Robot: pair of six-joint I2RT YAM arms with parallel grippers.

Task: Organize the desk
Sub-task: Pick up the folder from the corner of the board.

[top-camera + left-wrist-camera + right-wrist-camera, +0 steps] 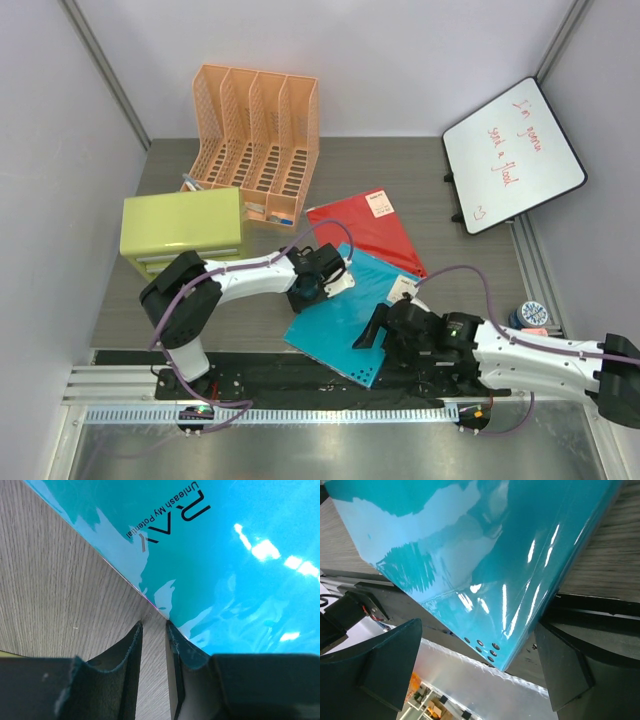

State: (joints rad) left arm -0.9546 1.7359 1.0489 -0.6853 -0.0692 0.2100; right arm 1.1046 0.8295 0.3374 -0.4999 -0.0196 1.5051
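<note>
The dark grey wood-grain surface [400, 165] lay ahead of both arms, carrying an orange mesh file rack [258, 140] at its far left, a lime-green drawer cabinet [182, 228] just in front of that, and a whiteboard [513, 155] tilted at its far right. A teal folder [340, 320] lay near the middle, its near corner jutting past the front edge and its far end overlapping a red folder [365, 235]. The right hand [477, 630] stood wide apart astride that near corner, while the left hand [154, 625] sat at the teal folder's left edge, its fingers close with a slit of bare surface between them, gripping nothing.
</note>
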